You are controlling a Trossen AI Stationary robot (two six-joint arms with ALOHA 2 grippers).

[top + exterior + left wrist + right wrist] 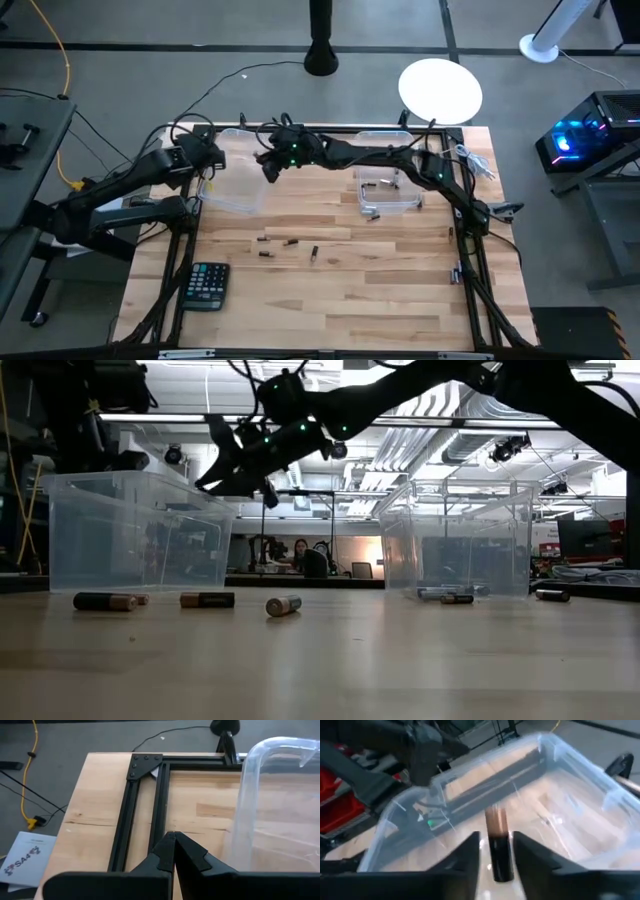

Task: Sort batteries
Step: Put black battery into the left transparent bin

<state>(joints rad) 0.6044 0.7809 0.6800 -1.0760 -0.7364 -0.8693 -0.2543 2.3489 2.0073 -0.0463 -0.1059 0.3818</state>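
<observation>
Two boxes stand at the back of the surface (340, 310): the left box (232, 188) and the right box (388, 188). Loose batteries (290, 243) lie in front, between them. A calculator (207, 285) lies near the front left. The right tool (272, 165) hangs over the left box.

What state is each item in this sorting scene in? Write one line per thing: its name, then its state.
Right gripper: over the left bin, fingers parted around a dark battery.
Left gripper: shut, empty, beside the left bin.
Left bin: upright, lidless.
Right bin: upright, lidless, batteries lying inside.
Loose batteries: lying flat on the table.
Calculator: flat at the table's near left.
</observation>
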